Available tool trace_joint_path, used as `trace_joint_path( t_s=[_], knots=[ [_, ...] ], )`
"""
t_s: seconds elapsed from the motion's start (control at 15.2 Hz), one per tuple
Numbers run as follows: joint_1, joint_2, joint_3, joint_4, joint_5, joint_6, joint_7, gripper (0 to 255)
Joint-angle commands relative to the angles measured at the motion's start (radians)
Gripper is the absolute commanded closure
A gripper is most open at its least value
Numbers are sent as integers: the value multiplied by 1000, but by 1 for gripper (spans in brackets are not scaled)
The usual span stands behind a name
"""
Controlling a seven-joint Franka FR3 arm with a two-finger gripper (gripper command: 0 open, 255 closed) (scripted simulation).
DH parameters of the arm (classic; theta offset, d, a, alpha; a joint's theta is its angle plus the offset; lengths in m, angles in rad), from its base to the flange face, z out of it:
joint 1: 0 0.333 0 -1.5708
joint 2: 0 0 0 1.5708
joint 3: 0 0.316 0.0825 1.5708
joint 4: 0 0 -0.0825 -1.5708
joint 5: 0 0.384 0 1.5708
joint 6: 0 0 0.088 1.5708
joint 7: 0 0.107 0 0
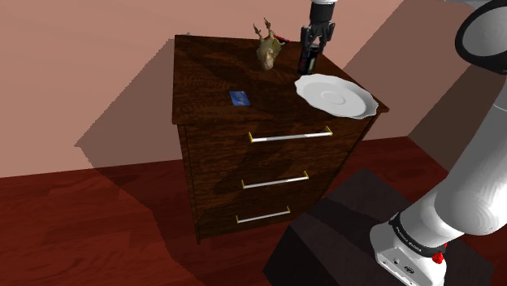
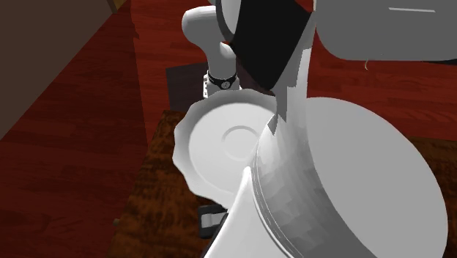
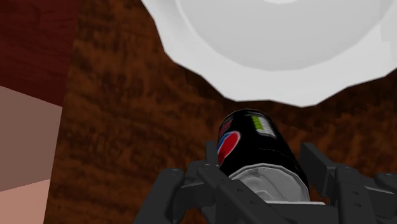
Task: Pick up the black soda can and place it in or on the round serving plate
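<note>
In the shoulder view, you see the gripper (image 1: 312,49) over the back edge of the dark wooden dresser (image 1: 211,73). The black soda can (image 1: 305,62) is in it, just beside the white round plate (image 1: 337,96). In the second exterior view, the white arm (image 2: 351,183) covers part of the plate (image 2: 220,143). In the wrist view, your fingers (image 3: 213,162) clasp the can (image 3: 254,143) from both sides, close to the plate's scalloped rim.
</note>
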Motion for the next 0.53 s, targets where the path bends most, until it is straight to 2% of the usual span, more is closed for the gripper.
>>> trace_joint_path(
  t_s=[0.0, 0.46],
  knots=[
    [0, 7, 0, 30, 0, -23, -3, 255],
    [-1, 44, -1, 181, 1, -137, -14, 255]
  ],
)
